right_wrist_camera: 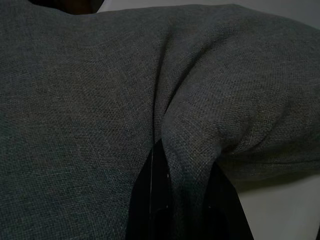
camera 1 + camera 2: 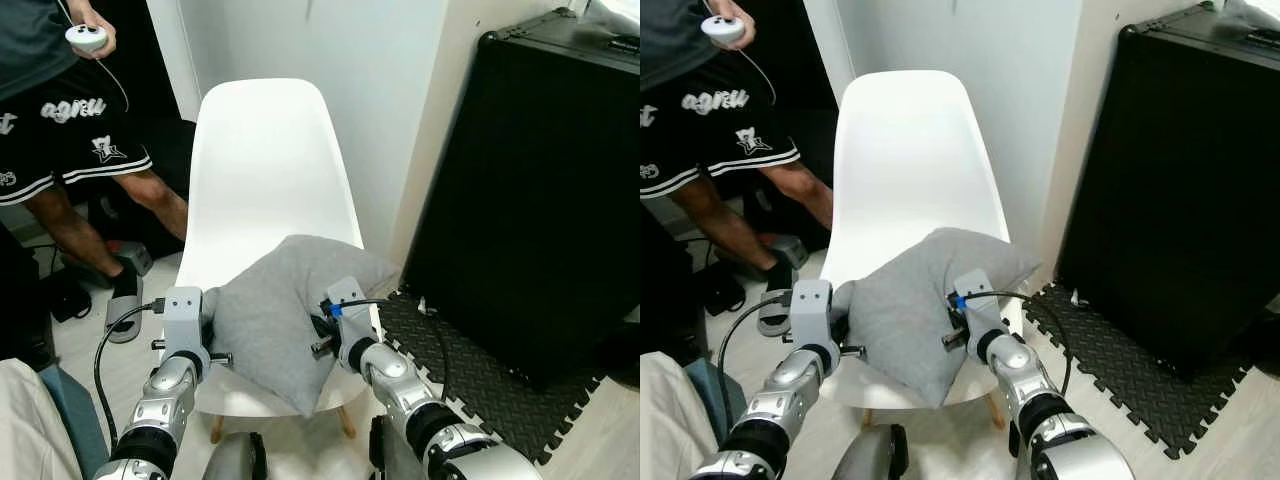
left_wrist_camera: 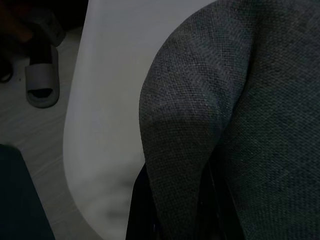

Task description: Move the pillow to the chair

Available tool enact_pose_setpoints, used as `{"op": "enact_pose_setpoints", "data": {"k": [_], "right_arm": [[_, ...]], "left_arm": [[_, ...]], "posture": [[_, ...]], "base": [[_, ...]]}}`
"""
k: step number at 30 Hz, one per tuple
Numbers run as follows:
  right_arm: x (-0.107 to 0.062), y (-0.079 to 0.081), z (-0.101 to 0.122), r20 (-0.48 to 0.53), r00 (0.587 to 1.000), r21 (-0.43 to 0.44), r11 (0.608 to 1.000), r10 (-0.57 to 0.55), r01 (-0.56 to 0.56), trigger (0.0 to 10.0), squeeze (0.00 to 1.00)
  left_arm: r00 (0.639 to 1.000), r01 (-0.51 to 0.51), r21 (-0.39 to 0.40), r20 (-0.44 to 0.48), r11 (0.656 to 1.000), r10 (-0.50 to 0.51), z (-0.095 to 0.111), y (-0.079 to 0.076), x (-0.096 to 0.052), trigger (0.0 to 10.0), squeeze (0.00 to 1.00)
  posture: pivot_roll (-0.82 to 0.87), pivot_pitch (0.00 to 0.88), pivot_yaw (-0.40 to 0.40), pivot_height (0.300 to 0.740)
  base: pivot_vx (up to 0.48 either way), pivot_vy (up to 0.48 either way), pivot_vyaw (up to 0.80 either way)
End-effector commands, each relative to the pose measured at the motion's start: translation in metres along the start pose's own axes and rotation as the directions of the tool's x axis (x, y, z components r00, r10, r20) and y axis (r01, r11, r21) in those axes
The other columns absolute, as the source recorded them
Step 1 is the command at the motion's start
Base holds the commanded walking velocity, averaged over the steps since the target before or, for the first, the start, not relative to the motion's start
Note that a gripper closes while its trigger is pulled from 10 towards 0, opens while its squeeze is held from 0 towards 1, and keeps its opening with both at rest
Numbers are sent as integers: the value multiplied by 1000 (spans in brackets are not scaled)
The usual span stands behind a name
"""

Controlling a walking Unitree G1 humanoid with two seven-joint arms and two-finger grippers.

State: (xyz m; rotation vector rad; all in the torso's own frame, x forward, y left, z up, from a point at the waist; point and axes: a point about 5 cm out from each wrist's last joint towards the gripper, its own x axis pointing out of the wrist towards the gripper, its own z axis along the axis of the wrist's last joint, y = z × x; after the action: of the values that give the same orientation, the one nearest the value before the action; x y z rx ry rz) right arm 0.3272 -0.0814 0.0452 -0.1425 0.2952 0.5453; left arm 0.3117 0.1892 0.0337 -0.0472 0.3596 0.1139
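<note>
Black and boxy, a large case (image 2: 540, 190) stands against the wall at our right, with dark foam floor mats (image 2: 470, 370) spread at its foot. Next in size is the white moulded chair (image 2: 262, 170), its tall back upright before us and its seat facing us. On that seat lies the grey pillow (image 2: 275, 320), slumped from the seat's middle toward the front edge, one corner hanging just over that edge and another pointing to the seat's right edge.

At the far left stands a person in black shorts (image 2: 60, 135), one hand (image 2: 92, 30) holding a small white controller (image 2: 86, 38); a grey slipper (image 3: 42, 85) sits on the floor by the chair's left side.

We have both arms up at the pillow. Our left claw (image 2: 212, 322) presses into the pillow's left edge, and in the left wrist view its black fingers (image 3: 142, 207) are closed on a fold of the grey cloth. Our right claw (image 2: 318, 325) is at the pillow's right side, its fingers (image 1: 150, 200) likewise pinched on a ridge of fabric.
</note>
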Motion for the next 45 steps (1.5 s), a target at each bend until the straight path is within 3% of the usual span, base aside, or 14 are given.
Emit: {"op": "enact_pose_setpoints", "data": {"k": [1,13,20,21,22,33,39,45], "right_arm": [[0,0,0,-14,1000,-22,1000,18,-18,10000,0],[11,0,18,-13,1000,-6,1000,-7,7,10000,0],[12,0,19,-19,1000,6,1000,0,0,10000,0],[12,1,19,-17,1000,10,1000,6,-6,10000,863],[11,1,18,-17,1000,25,1000,14,-13,10000,1000],[6,-2,9,-24,999,23,999,32,-31,10000,1000],[-7,-10,-9,-25,999,43,998,40,-39,10000,1000],[-23,-26,-27,-35,999,91,996,-15,18,10000,1000]], "left_arm": [[998,-44,-23,37,999,45,6,7,0,10000,0],[999,-13,19,47,1000,12,27,0,16,10000,0],[999,21,-2,40,1000,-21,30,-7,19,10000,12],[999,28,-12,40,1000,-28,30,-8,19,10000,1000],[998,36,-33,43,999,-34,30,-9,19,10000,1000],[998,39,-46,48,998,-37,22,-4,16,10000,1000],[997,50,-60,56,997,-46,13,5,10,10000,1000],[998,36,-71,52,997,-32,-2,24,1,10000,1000]], "posture": [[38,97,-1,611],[38,113,-11,611],[33,124,-13,611],[33,124,-13,611],[31,125,-13,611],[30,109,-20,611],[28,101,-21,611],[18,88,-13,611]], "base": [[0,0,0],[0,0,0],[0,0,0],[0,0,0],[0,0,0],[0,0,0],[0,0,0],[0,0,0]]}}
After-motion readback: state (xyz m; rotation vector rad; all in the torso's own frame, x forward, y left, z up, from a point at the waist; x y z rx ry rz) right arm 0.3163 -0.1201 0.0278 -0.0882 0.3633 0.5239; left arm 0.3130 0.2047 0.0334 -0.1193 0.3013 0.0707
